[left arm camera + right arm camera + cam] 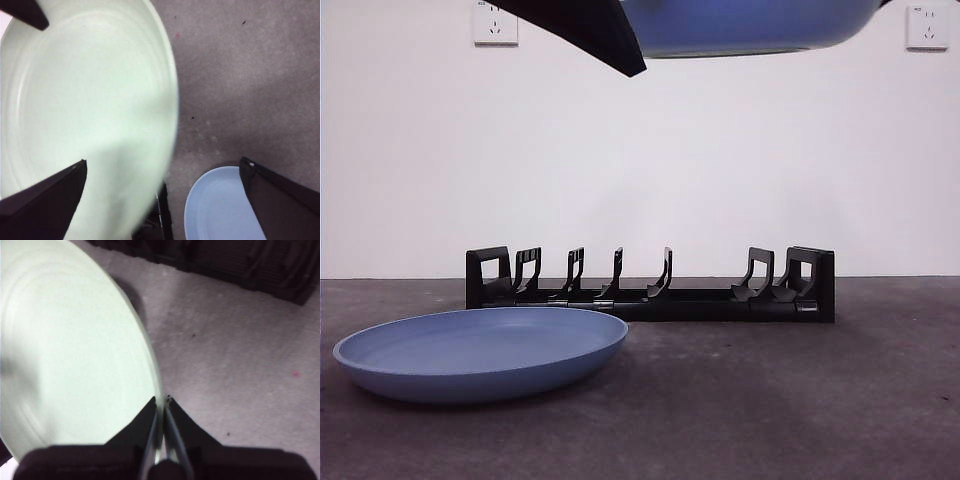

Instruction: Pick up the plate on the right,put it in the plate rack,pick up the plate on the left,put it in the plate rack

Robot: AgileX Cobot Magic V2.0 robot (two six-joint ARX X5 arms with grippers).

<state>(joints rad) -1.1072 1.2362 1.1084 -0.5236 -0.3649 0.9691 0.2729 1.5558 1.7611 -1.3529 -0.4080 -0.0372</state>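
— Jaws first: how do they stand?

— Right gripper is pinched tight on the rim of the lifted plate, one black jaw on each face of the thin edge, almost no gap left between them. The left gripper is spread wide, its two dark wedge-shaped jaws far apart and holding nothing.

— Where is that lifted plate?

— High over the table, well above the plate rack. From the front only its smooth blue underside shows at the top edge, with a black pointed jaw tip beside it. In both wrist views its face looks pale, washed out by light, round, with faint concentric rings, and blurred.

— Surfaces, from the biggest down?

— A plain white wall behind. The table is dark grey, matte and speckled. The second plate is blue, shallow, smooth, with a rounded lip; it lies flat at the front left, apart from the rack. The left wrist view shows it below that gripper, between its jaws. The rack is long, low, black plastic with boxy ends and a row of curved upright prongs; none of its slots holds anything.

— Room to move?

— Bare tabletop lies in front of the rack's right half and to its right. Open air separates the prong tips from the lifted plate. Two wall sockets sit high on the wall.
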